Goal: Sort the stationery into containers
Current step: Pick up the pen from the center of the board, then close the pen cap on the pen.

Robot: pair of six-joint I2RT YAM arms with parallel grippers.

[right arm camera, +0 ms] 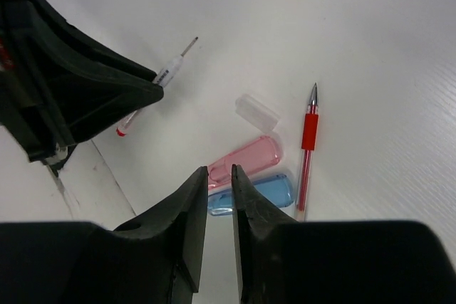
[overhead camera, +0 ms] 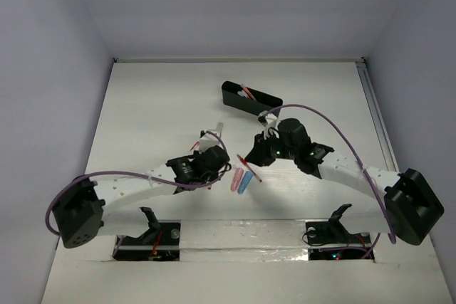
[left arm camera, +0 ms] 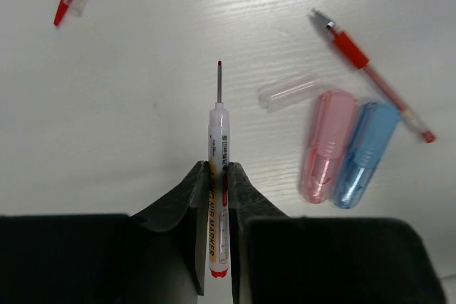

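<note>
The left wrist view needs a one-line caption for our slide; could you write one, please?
Left gripper shut on a white marker, beside pink and blue capsules.

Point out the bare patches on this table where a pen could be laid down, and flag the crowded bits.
Bare: the far-left table, left of the black tray, and the far-right stretch between tray and table edge. Crowded: the centre, where the pink capsule, blue capsule and red pen lie between the left claw, shut on a marker, and the right claw.
</note>
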